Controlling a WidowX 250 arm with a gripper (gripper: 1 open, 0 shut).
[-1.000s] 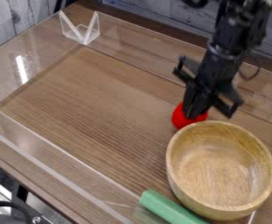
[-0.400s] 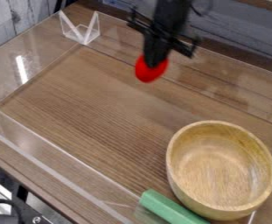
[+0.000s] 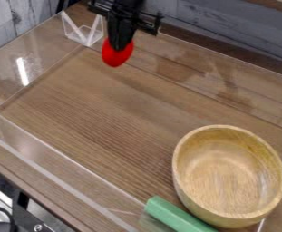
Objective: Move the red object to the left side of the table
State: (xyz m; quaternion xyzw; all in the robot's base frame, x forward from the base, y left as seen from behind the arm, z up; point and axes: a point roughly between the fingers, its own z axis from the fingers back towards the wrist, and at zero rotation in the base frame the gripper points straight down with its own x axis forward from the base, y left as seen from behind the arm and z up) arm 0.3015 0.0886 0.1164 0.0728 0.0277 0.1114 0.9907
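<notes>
The red object [image 3: 116, 53], a small roundish toy, hangs above the table [image 3: 107, 118] near its far left part, lifted off the wood. My black gripper [image 3: 119, 45] points straight down and is shut on its top. The fingers hide the toy's upper part. The arm reaches in from the top edge of the view.
A round light wooden bowl [image 3: 229, 174] sits at the near right. A green flat block [image 3: 176, 216] lies at the front edge beside it. Low clear acrylic walls [image 3: 34, 68] edge the tabletop, with a clear stand [image 3: 82, 29] at the far left corner.
The gripper has carried the red object up off the table beside the bowl and across to the far left. The wrist has rolled on the way.
</notes>
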